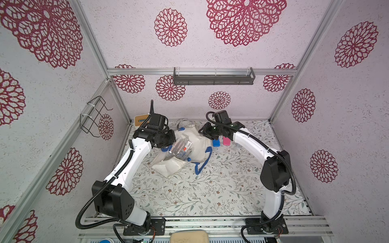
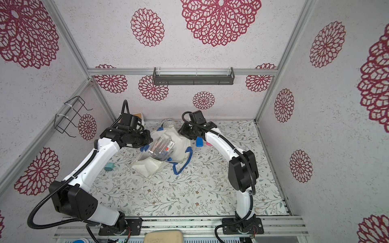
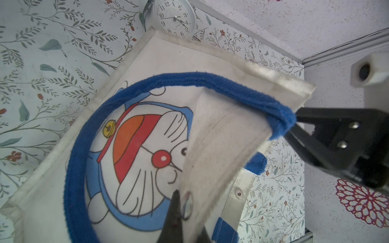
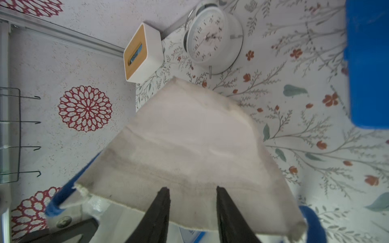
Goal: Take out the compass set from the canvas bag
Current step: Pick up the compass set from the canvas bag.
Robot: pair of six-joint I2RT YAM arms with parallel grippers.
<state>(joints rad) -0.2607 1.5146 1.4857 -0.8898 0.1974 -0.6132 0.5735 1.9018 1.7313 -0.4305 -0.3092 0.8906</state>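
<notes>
Left end effector (image 3: 185,210) shut on rim of off-white, blue-handled canvas bag (image 1: 200,145), worktop (image 1: 210,189) 12 o'clock; right end effector (image 4: 192,189) half-open astride canvas. Clear plastic compass set (image 1: 180,147) at mouth: beware snagging in slack fabric.

Both top views look steeply down from high above the robot's bases, taking in the whole floral-patterned surface (image 1: 210,189) almost identically. Each wrist camera sits close against the off-white canvas bag with blue strap handles (image 3: 168,63), looking across it from opposite sides. Both show the round white alarm clock (image 4: 212,40).
</notes>
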